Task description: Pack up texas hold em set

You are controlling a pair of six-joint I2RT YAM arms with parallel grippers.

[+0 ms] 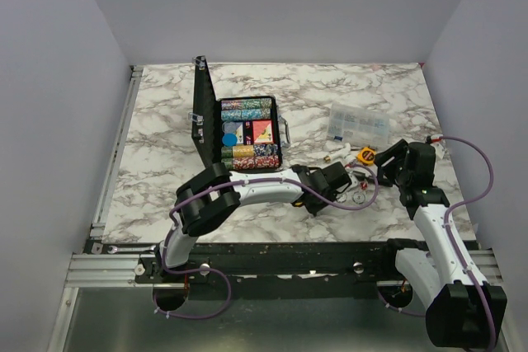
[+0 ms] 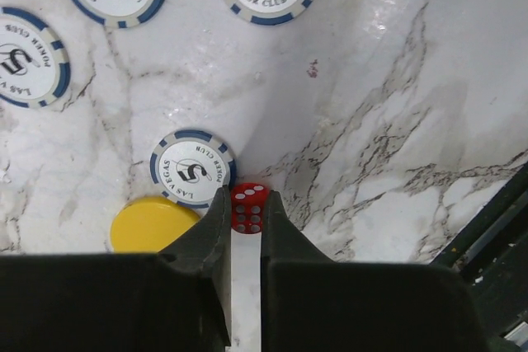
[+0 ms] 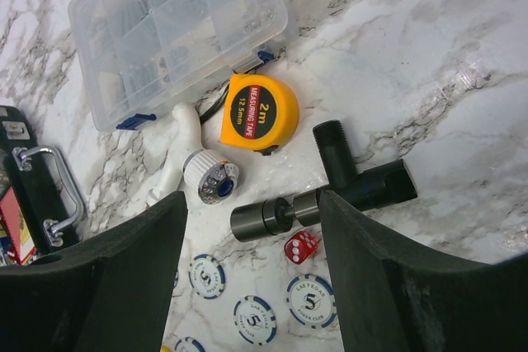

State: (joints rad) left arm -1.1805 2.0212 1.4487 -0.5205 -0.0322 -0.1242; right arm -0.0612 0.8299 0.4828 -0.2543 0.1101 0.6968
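We find the open case [image 1: 206, 147] left of centre on the tabletop [image 1: 165, 171], long axis running away from the arm bases, lid [image 1: 200, 92] upright at left, handle [image 1: 286, 130] pointing right. The left hand [image 2: 247, 202] is clamped on a red die [image 2: 248, 210] beside a loose chip [image 2: 192, 168] and yellow disc [image 2: 153, 224]. The right hand [image 3: 252, 204] stands open, empty, near the tape measure [image 3: 262, 113].

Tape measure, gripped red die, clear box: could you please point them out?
Tape measure [image 3: 262, 113]: right wrist view, label face.
Red die [image 2: 248, 206]: left wrist view, spotted face.
Clear box [image 3: 173, 30]: right wrist view, lid.
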